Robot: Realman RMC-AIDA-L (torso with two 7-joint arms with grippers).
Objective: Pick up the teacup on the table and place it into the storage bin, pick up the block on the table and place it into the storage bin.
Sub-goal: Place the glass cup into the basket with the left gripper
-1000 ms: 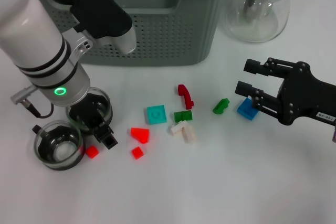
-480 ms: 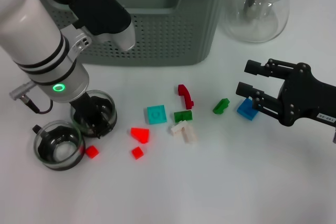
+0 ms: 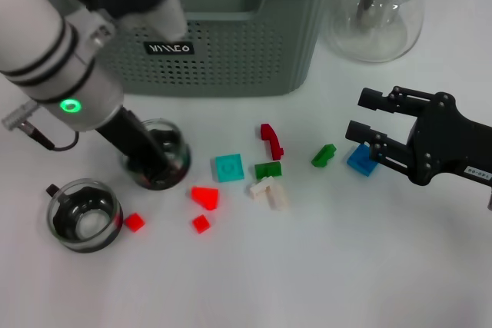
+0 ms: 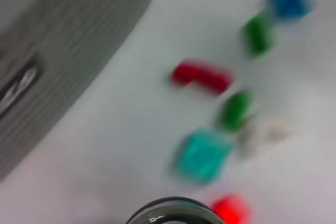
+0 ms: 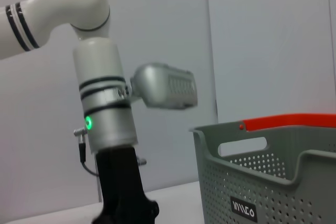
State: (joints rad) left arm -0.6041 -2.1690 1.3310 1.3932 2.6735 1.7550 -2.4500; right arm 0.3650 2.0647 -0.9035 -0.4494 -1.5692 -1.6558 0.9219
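Gripping the small clear glass teacup [image 3: 159,160], left jaws [image 3: 151,163] risk tilting or dropping it before the grey-green perforated storage bin [image 3: 231,51] beyond; right jaws [image 3: 370,121] released, idle.

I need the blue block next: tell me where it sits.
In the head view the blue block lies on the table's right side, right of the small green block, at the right gripper fingertips.
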